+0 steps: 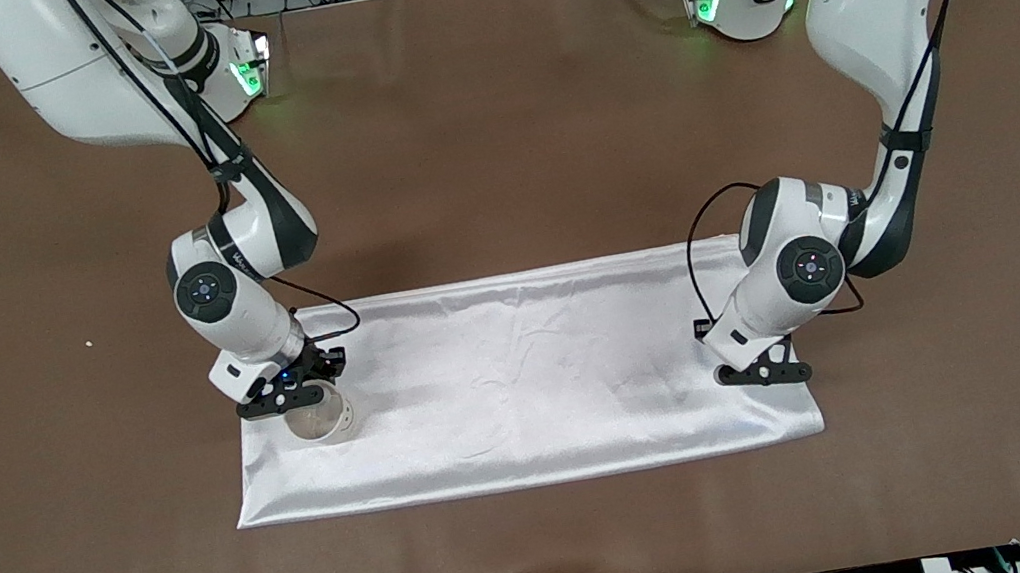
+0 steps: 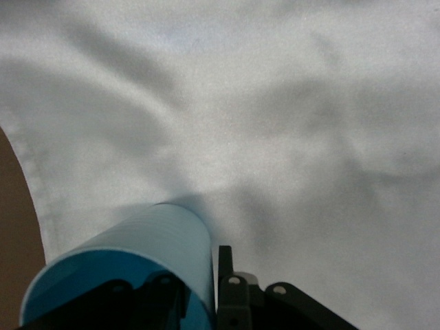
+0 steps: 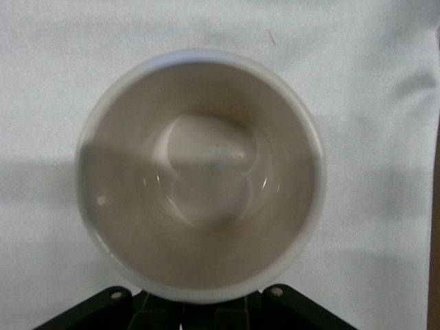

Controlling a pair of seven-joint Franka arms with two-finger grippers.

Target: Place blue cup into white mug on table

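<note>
One white mug [image 1: 324, 420] in right gripper's [image 1: 289, 397] jaws, one blue cup [image 2: 148, 245] between left gripper's closing jaws.

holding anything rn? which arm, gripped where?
Left gripper, over the white cloth: blue cup, jaws closing on its rim. Right gripper: white mug, jaws apparently closing on the handle; contact is hidden, so not certain.
</note>
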